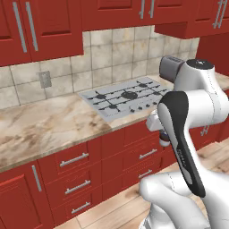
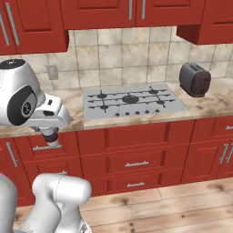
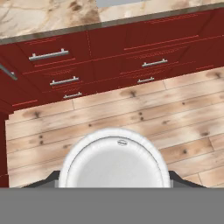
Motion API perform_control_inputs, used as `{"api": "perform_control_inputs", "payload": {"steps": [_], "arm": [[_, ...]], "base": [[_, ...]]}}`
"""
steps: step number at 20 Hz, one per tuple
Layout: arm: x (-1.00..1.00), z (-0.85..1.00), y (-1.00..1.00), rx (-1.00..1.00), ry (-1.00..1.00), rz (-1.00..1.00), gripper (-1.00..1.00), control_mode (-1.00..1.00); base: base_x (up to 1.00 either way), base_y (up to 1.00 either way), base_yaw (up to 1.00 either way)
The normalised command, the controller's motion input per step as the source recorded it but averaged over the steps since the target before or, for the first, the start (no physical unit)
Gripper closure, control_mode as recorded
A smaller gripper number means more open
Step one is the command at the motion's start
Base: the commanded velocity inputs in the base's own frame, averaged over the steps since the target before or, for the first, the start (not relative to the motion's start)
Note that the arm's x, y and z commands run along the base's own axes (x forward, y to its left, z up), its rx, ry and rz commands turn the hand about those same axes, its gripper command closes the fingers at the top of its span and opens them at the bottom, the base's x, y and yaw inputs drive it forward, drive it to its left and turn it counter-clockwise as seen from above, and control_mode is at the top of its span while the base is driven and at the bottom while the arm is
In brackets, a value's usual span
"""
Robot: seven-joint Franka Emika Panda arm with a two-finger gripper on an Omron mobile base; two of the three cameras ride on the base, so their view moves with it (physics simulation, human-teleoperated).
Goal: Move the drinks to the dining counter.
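We had the pincer (image 2: 50,137) closed on one drink and hanging low in front of the red drawers (image 2: 136,164), facing the tiled counter (image 1: 44,125) with the cooktop (image 1: 127,98) and toaster (image 2: 195,79). We couldn't tell where the other drink was, so we figured: arm tucked, turn the base slowly, spot it before reaching.

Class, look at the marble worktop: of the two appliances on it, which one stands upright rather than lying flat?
The toaster, dark and boxy, right of the flat grey cooktop.
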Motion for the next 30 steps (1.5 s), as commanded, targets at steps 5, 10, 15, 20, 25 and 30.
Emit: {"api": "perform_control_inputs", "payload": {"steps": [5, 10, 15, 20, 25, 30], "arm": [[0.0, 0.0, 0.0, 0.0, 0.0, 0.0, 1.0, 1.0], [0.0, 0.0, 0.0, 0.0, 0.0, 0.0, 1.0, 1.0], [0.0, 0.0, 0.0, 0.0, 0.0, 0.0, 1.0, 1.0], [0.0, 0.0, 0.0, 0.0, 0.0, 0.0, 1.0, 1.0], [0.0, 0.0, 0.0, 0.0, 0.0, 0.0, 1.0, 1.0], [0.0, 0.0, 0.0, 0.0, 0.0, 0.0, 1.0, 1.0]], "base": [[-0.41, -0.28, -0.55], [-0.43, -0.26, -0.54], [-0.49, -0.25, -0.52], [-0.49, -0.25, -0.51], [-0.38, -0.2, -0.5], [-0.04, -0.29, -0.44]]}}
